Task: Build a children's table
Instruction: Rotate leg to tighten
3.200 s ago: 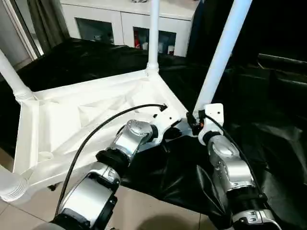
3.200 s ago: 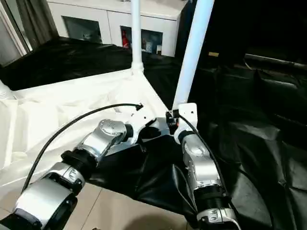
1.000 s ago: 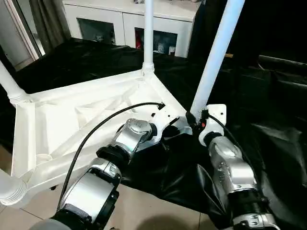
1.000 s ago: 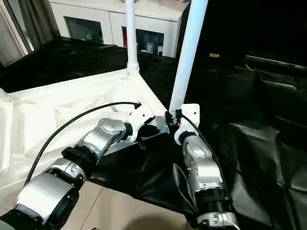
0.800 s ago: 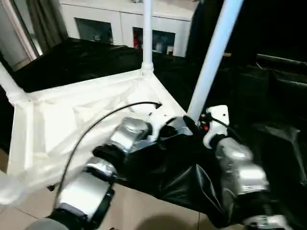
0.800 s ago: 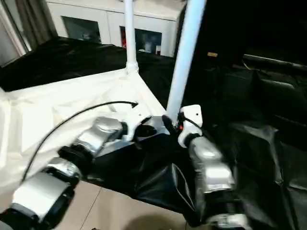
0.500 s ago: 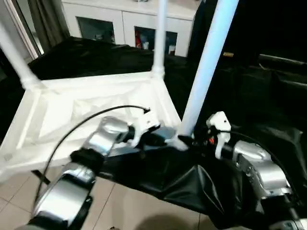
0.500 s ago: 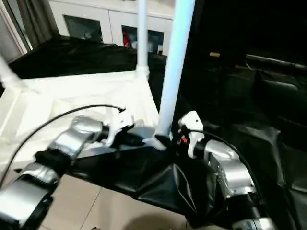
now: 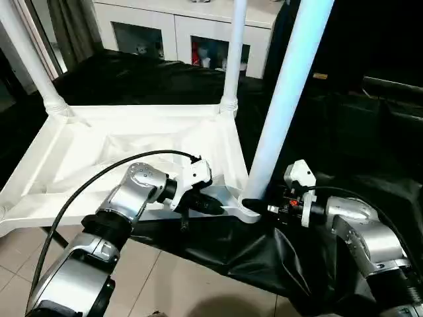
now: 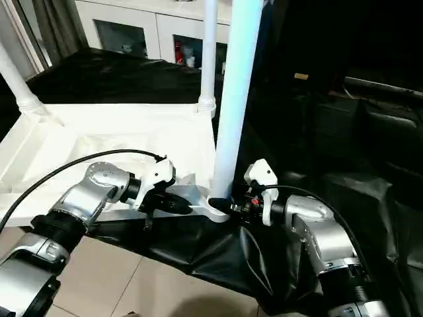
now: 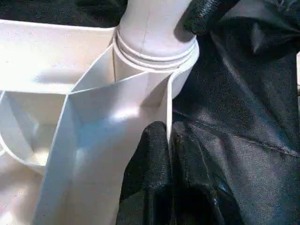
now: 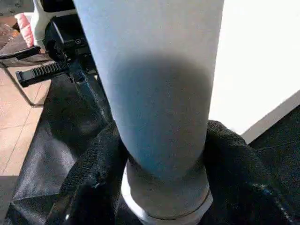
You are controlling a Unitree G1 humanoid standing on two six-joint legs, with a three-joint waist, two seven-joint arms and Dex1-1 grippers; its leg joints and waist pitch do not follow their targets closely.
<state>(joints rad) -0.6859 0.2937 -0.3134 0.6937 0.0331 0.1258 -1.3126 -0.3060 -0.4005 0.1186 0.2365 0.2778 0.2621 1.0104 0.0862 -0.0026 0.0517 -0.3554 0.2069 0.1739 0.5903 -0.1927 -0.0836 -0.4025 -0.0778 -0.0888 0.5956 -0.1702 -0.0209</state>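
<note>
The children's table (image 9: 132,142) lies upside down on a black-draped table (image 9: 357,139), its ribbed underside facing up and its legs standing in the corner sockets. The nearest leg (image 9: 281,99) rises from the socket at the corner closest to the robot, which is over the black cloth. The right gripper (image 12: 159,154) is wrapped around the base of that leg just above the socket, one black finger (image 12: 93,173) on each side, apparently touching it. The left gripper (image 11: 168,140) is pinched closed on the thin rim wall of the tabletop right beside the same socket. Two more legs (image 9: 232,59) stand at the far corners, in front of a white cabinet (image 9: 185,33) with glass doors.
</note>
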